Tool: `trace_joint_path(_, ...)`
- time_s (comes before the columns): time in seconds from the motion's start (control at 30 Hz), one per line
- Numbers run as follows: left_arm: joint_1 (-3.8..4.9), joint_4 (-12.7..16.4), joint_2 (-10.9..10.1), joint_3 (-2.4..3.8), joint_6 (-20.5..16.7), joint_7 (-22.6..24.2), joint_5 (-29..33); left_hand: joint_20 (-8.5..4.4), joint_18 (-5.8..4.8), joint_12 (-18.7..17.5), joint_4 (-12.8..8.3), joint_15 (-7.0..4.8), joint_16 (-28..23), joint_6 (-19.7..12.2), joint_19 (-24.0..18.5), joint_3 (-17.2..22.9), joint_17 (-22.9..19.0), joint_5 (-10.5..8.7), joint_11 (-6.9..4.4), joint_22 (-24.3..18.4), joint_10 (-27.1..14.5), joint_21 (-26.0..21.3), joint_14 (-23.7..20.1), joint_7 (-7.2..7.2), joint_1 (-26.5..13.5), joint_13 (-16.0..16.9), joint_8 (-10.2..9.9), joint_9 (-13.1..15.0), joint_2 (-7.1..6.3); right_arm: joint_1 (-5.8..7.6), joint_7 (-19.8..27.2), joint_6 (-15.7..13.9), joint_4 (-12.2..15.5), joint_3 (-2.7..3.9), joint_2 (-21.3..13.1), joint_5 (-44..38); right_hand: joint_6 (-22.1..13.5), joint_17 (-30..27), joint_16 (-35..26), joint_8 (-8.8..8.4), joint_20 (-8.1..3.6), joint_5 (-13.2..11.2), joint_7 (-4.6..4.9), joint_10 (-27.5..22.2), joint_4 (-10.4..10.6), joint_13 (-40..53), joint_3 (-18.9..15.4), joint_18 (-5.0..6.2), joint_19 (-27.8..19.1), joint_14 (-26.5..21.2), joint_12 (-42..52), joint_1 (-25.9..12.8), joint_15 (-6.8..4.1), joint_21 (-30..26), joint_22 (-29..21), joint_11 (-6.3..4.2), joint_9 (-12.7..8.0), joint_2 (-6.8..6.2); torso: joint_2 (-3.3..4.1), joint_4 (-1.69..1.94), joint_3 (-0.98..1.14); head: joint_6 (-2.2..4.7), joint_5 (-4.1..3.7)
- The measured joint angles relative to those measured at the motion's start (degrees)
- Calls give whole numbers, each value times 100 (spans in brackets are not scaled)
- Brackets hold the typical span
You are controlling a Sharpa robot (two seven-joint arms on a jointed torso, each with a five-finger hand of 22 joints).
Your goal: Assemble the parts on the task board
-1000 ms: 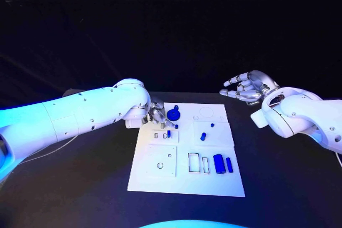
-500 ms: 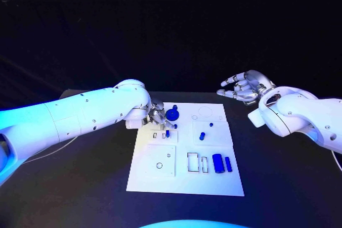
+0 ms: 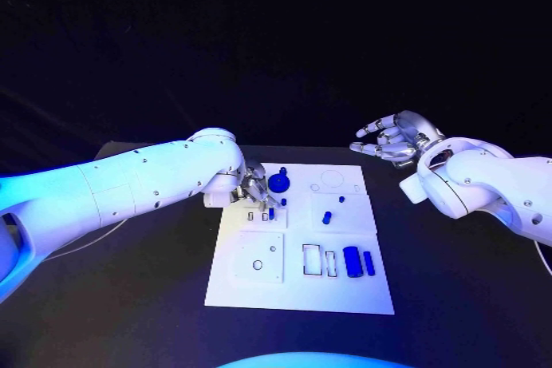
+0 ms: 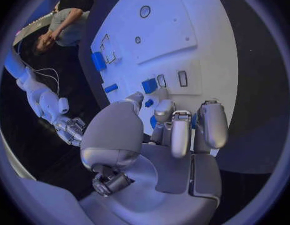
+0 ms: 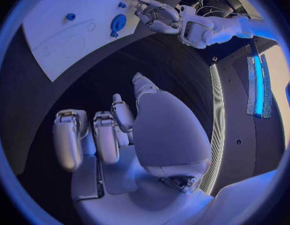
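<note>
Silver fingers of the left hand [image 3: 255, 186] curl down over the far-left part of the task board [image 3: 301, 292]; they are partly open and pinch nothing. In the left wrist view the same fingers [image 4: 180, 130] point at the board, with a small blue block [image 4: 149, 85] just beyond the fingertips and beside two small rectangular slots. Just right of the left hand, a round blue part [image 3: 280, 185] sits on the board. Further right, a small blue peg [image 3: 328, 219] lies in the central area, and two upright blue bars [image 3: 352, 262] stand side by side on the near-right portion, next to rectangular outlines. The right hand [image 3: 393, 140] hovers above the table beyond the board's far-right corner, well apart from it, fingers spread and loosely curved, holding nothing. The white board lies in the middle of the black table [image 3: 460, 288].
</note>
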Motion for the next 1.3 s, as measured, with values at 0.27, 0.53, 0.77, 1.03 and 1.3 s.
trace_joint_path(0.27, -5, 6, 1, -3, 24, -1, 85, 0, 1, 0, 0, 0, 0, 0, 0, 0, 0, 0, 0, 6, 0, 22, 0, 0, 105, 0, -38, 35, 50, -7, -5, -1, -27, 0, 27, -3, 0, 0, 0, 0, 0, 3, 0, 0, 0, 0, 0, 0, 0, 0, 0, -9, 0, 0, 0, 0, 0, 9, -7, 2, 1, -22, 8)
trace_joint_path(0.53, -8, 49, -2, -5, 59, -2, 240, 0, 0, 1, 0, 0, 0, 0, 0, 0, 0, 21, 0, 13, 0, 22, 0, 0, 184, 1, -66, 61, 71, -10, -19, -2, -40, 0, 37, -5, 0, -1, 0, 45, 0, 69, 0, 0, 0, -1, 0, 0, 0, 0, 0, -45, 0, 0, -1, 0, 0, -30, -7, 3, 3, -40, 13)
trace_joint_path(0.77, -8, 51, -6, -6, 91, -3, 319, 0, 0, 1, -17, 0, 0, 0, 0, 17, 0, 21, 0, 12, 0, 22, 0, 0, 234, 1, -66, 75, 76, -12, -38, -5, -55, -1, 48, -5, 0, -1, 0, 45, 0, 102, 0, 0, 0, -1, 0, 0, 0, 0, 0, -67, 0, 0, 1, 0, -5, -8, -5, 1, 7, -55, 31)
trace_joint_path(1.03, -13, 37, -5, -9, 114, -5, 352, 0, 0, 1, -16, 0, 0, 0, 0, 49, -1, 21, 0, 12, 0, 22, 0, 0, 282, 1, -87, 90, 124, -14, -52, -6, -60, -1, 59, -7, 0, -1, 0, 45, 0, 102, 0, 0, 0, -2, 0, 0, 0, 0, 0, -67, 0, 0, 4, 0, -5, -8, -3, -2, 9, -62, 36)
trace_joint_path(1.3, -15, 18, -7, -11, 125, -6, 364, 0, 0, -22, -24, 0, 0, 0, 0, 154, -1, 21, 0, 17, 0, 22, 0, 0, 492, 1, -153, 140, 181, -15, -59, -5, -61, -1, 58, -8, 0, -1, 0, 45, 0, 123, 0, 0, 16, -2, 16, 0, 0, 0, 0, -67, 0, 0, 3, 0, -4, -9, -1, -3, 9, -75, 27)
